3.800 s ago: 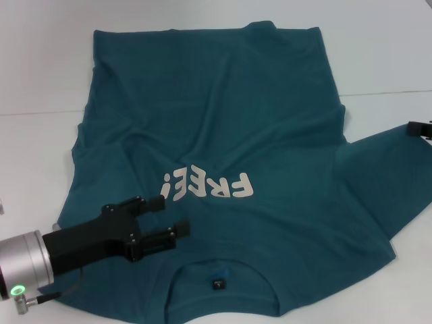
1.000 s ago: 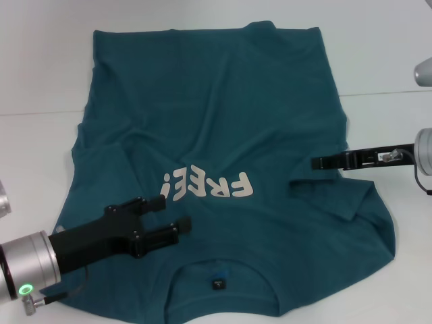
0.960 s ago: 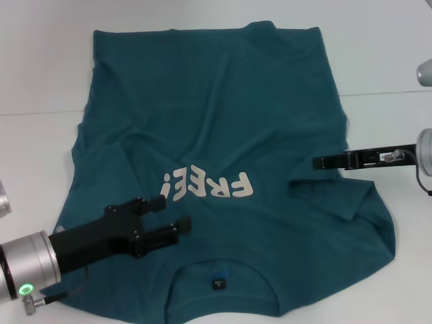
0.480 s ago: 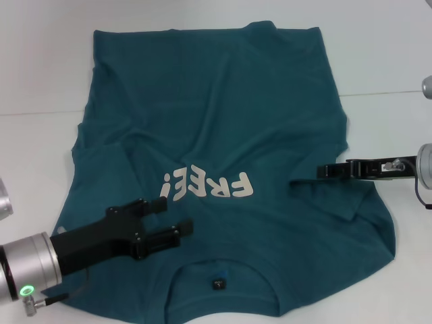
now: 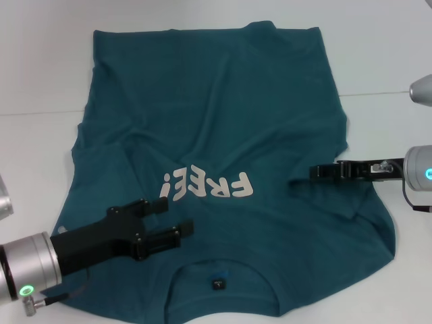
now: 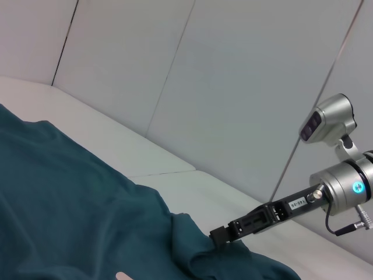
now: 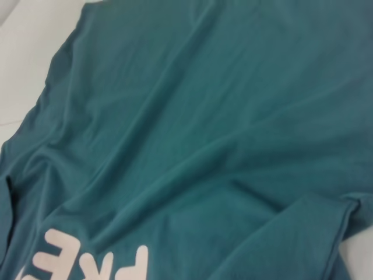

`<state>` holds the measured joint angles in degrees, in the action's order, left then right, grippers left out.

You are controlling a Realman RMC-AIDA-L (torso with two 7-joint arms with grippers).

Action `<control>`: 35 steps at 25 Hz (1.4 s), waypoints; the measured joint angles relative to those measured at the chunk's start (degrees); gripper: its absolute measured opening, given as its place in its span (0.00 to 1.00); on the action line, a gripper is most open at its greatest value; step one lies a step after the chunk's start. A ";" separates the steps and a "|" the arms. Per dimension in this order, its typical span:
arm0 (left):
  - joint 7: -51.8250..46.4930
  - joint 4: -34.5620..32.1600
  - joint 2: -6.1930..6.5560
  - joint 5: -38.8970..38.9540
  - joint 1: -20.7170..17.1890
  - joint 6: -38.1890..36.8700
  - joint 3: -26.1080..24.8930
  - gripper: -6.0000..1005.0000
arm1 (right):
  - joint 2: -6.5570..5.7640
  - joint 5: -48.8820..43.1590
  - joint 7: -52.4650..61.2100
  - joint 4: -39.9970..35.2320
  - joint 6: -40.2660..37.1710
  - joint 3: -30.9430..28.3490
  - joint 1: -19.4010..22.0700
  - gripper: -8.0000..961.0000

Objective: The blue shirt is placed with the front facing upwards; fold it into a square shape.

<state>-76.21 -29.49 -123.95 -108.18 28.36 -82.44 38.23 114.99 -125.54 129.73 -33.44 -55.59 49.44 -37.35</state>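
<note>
Blue shirt (image 5: 223,128) lies face up on a white table (image 5: 40,61); left gripper (image 5: 174,217) hovers open above it, right gripper (image 5: 317,172) at folded sleeve, grip unclear

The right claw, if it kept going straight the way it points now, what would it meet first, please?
Probably the blue shirt itself: the right claw points across its chest, low over the folded-in sleeve. Its height above the cloth is unclear; farther along lies the lettering.
</note>
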 joint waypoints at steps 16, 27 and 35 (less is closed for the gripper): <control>0.33 -0.29 0.03 0.10 -0.39 0.35 -0.44 0.82 | 2.12 0.02 -0.50 0.04 2.18 0.33 -5.48 0.67; 0.45 -0.30 0.02 0.10 -0.28 0.36 -0.29 0.82 | 0.65 0.25 1.15 -0.63 -0.28 -0.49 -1.82 0.67; 0.46 -0.21 0.02 0.20 -0.05 0.11 -0.09 0.82 | -0.08 0.26 2.61 -0.66 -0.97 -0.90 0.55 0.67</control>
<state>-75.75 -29.70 -123.93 -107.98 28.31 -82.33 38.15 114.92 -125.28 132.35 -34.10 -56.56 48.53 -36.80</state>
